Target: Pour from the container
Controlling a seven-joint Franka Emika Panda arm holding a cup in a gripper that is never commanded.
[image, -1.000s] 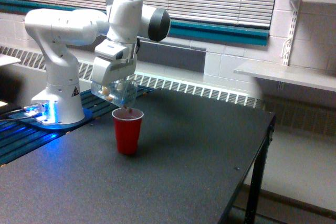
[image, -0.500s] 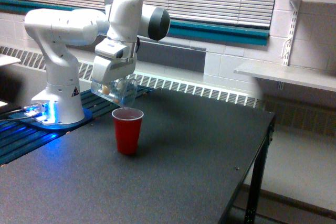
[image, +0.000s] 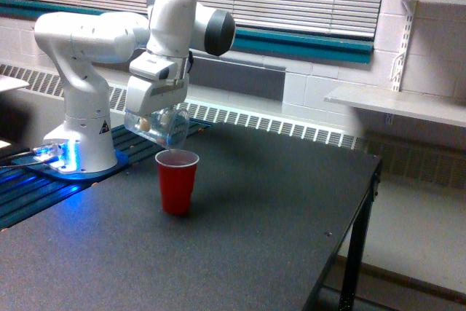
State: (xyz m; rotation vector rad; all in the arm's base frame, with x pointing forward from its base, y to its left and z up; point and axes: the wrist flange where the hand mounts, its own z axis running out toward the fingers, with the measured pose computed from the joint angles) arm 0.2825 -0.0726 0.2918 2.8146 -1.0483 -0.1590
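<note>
The arm holds the container tipped above the red cup.

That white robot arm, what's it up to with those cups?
The arm's gripper holds a clear container tipped on its side just above a red cup, which stands upright on the dark table. A few pale bits show inside the container. No stream is visible between them right now.

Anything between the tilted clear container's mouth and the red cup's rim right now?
In the exterior view that gap looks bare. The clear container, held tilted in the claw, hangs just above the red cup without touching it. No falling bits can be made out.
</note>
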